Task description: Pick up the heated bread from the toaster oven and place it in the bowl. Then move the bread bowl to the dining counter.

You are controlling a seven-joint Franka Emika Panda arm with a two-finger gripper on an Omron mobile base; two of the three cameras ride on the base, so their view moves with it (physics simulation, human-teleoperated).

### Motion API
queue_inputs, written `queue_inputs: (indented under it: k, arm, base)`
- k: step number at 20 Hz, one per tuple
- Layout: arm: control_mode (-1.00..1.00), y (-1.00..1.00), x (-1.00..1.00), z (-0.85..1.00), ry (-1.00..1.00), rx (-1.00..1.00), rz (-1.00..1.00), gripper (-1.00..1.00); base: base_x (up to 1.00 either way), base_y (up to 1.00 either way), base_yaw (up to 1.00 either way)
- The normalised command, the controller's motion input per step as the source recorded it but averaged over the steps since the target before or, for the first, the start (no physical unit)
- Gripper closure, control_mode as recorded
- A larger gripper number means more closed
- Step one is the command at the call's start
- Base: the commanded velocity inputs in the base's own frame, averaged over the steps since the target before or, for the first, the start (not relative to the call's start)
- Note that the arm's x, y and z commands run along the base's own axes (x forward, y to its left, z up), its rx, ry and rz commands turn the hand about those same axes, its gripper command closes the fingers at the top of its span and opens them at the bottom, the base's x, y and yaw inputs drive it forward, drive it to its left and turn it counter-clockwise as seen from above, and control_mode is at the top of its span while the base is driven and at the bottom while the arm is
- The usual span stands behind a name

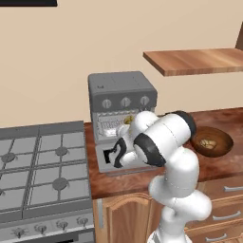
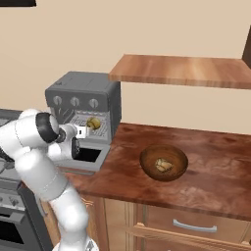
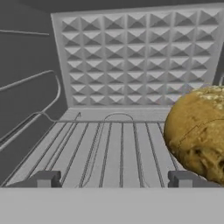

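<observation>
Hand view, looking into the toaster oven (image 3: 131,57): the heated bread (image 3: 199,133) lies on the wire rack (image 3: 109,144) at the right side of the chamber, close to the camera, before the dimpled back wall. The two fingertips (image 3: 43,178) stand wide apart at the bottom edge, released and grasping nothing; the right one sits just under the bun, and contact cannot be told. Left base view: the gripper (image 1: 124,134) is at the mouth of the oven above the dropped-down door (image 1: 111,159), with the arm hiding most of the opening; a gas stove (image 1: 42,171) lies to the left. Right base view: the bun shows as a small golden lump on the rack, just beyond the hand. The bowl (image 2: 163,163), with a pale item inside, rests on the reddish-brown counter (image 2: 215,171) right of the oven, under a wooden shelf (image 2: 181,70).
</observation>
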Motion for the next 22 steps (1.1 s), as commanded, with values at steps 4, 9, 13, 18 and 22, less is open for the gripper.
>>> queue_inputs:
  k: [4, 9, 13, 18, 22]
  arm:
    - [-1.00, -0.15, -1.00, 0.44, 0.80, 0.00, -0.04, -1.00]
    - [-1.00, -0.28, -1.00, 0.39, 0.80, 0.00, -0.04, -1.00]
    - [-1.00, -0.36, -1.00, 0.44, 0.78, 0.00, -0.04, -1.00]
    - [-1.00, -0.17, -0.97, 0.86, 0.60, 0.00, -0.10, -1.00]
    - [-1.00, 0.02, -0.17, 0.64, 0.26, -0.06, -0.11, -1.00]
  base:
    - [0.00, 0.00, 0.00]
    - [0.00, 0.00, 0.00]
    - [0.00, 0.00, 0.00]
    - [0.00, 0.00, 0.00]
    - [0.00, 0.00, 0.00]
